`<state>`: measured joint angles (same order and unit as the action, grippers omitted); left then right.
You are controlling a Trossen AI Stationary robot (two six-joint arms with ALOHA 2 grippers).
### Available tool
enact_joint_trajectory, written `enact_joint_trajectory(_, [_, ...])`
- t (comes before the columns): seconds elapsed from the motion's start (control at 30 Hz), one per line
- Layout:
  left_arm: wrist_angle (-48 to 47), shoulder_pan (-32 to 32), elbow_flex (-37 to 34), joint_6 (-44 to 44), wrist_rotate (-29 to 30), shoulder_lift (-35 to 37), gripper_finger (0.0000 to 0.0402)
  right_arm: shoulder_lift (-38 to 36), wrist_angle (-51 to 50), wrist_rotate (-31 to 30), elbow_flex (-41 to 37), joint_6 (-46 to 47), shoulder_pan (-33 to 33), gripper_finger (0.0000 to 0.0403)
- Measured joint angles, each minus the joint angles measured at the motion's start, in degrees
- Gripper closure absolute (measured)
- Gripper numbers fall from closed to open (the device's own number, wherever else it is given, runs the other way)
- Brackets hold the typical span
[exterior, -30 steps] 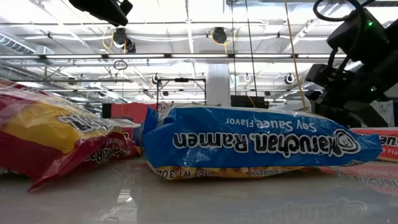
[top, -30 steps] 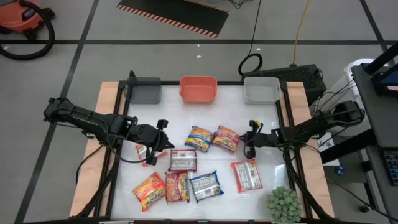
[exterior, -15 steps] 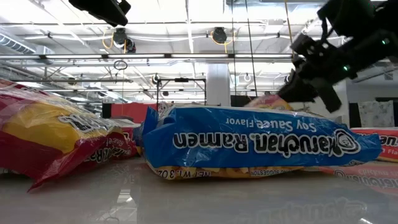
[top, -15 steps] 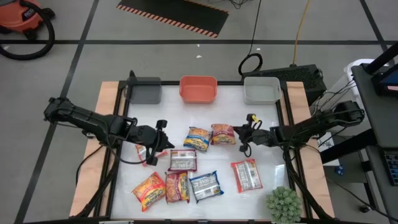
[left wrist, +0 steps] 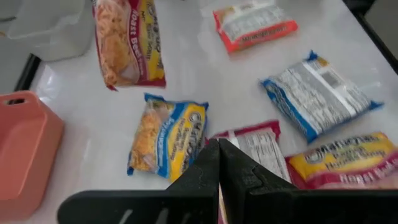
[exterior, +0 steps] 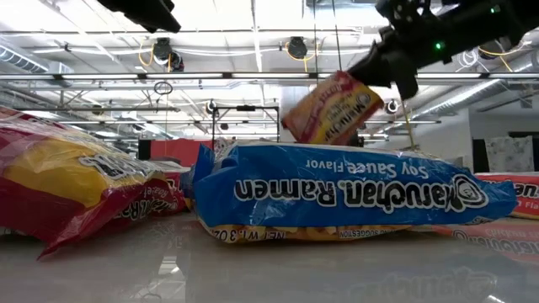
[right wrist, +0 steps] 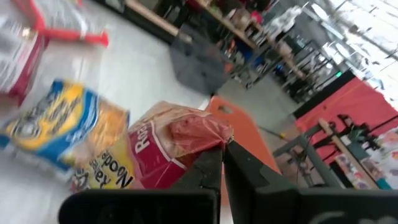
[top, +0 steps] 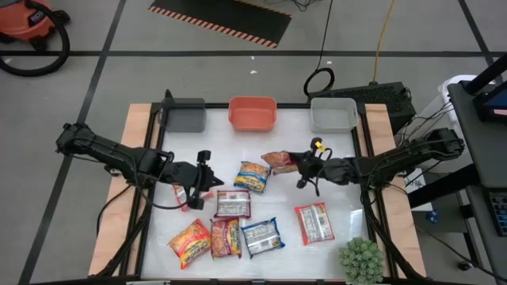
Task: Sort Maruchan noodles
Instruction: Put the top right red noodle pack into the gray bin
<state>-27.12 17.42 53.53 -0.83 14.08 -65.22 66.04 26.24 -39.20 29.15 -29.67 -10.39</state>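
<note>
1. I am carrying a red-and-yellow Maruchan packet (top: 279, 161) in the right gripper (top: 304, 163). Its jaws are pinched fully together on the packet's crimped end, and the low view shows the packet hanging tilted, clear of the table (top: 341, 198).

2. On the table's clock face, that packet is hanging just past centre toward 1 o'clock, with the orange bin (top: 252, 113) at 12, the white bin (top: 333, 114) at 1 and the grey bin (top: 184, 115) at 11.

3. The left gripper (top: 201, 176) is sitting toward 9 o'clock with its jaws closed. It is lying over a red-and-white packet (top: 183, 192), but it is not holding it.

4. The other packets are lying loose: a blue-and-yellow packet (top: 253, 176) near centre, a dark-red-and-white packet (top: 232, 203) just left of centre, an orange-yellow packet (top: 189, 241) and a dark red packet (top: 225, 237) at 7, a blue Soy Sauce packet (top: 261, 236) at 6, and a red-and-white packet (top: 314, 222) at 5.

5. I judge this as the transport step, early in the sort, since no packet is showing inside any bin.

6. Next I am planning to swing the right arm toward the centre, pass the packet to the left gripper, and only then part the right jaws. Which bin suits this flavour I am guessing; the orange one is nearest.
</note>
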Motion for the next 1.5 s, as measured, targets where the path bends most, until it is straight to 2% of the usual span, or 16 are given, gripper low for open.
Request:
enact_joint_trajectory(0.3, [18.6,0.0,-8.7,1.4,-0.6,0.0,0.0389,0.0,9.1,0.2,0.3,-5.8,-3.7,0.0403])
enact_joint_trajectory(0.43, [24.4,-0.1,-11.0,1.2,-0.7,0.0,0.0338,0.0,12.3,0.2,0.3,-9.9,-6.2,0.0403])
enact_joint_trajectory(0.6, [30.3,-0.1,-12.1,3.0,-0.1,-0.2,0.0247,0.0,13.6,0.2,2.2,-12.1,-8.4,0.0403])
enact_joint_trajectory(0.83, [42.9,-0.9,-12.2,4.1,2.0,-5.9,0.0153,1.7,13.4,1.9,5.0,-11.5,-9.8,0.0403])
enact_joint_trajectory(1.13, [54.8,-3.3,-12.2,5.5,2.4,-15.0,0.0065,7.9,14.4,3.4,7.7,-11.5,-10.4,0.0403])
enact_joint_trajectory(1.23, [56.4,-4.1,-12.2,5.5,-0.4,-17.0,0.0042,10.2,15.6,3.5,8.5,-11.8,-10.2,0.0403])
enact_joint_trajectory(1.33, [58.6,-4.7,-12.2,5.1,-4.1,-19.2,0.0033,11.9,15.7,3.5,9.3,-11.8,-9.6,0.0403])
enact_joint_trajectory(1.5, [61.2,-7.1,-12.2,2.1,-4.5,-22.2,0.0032,14.0,17.1,3.4,10.4,-11.7,-9.2,0.0403])
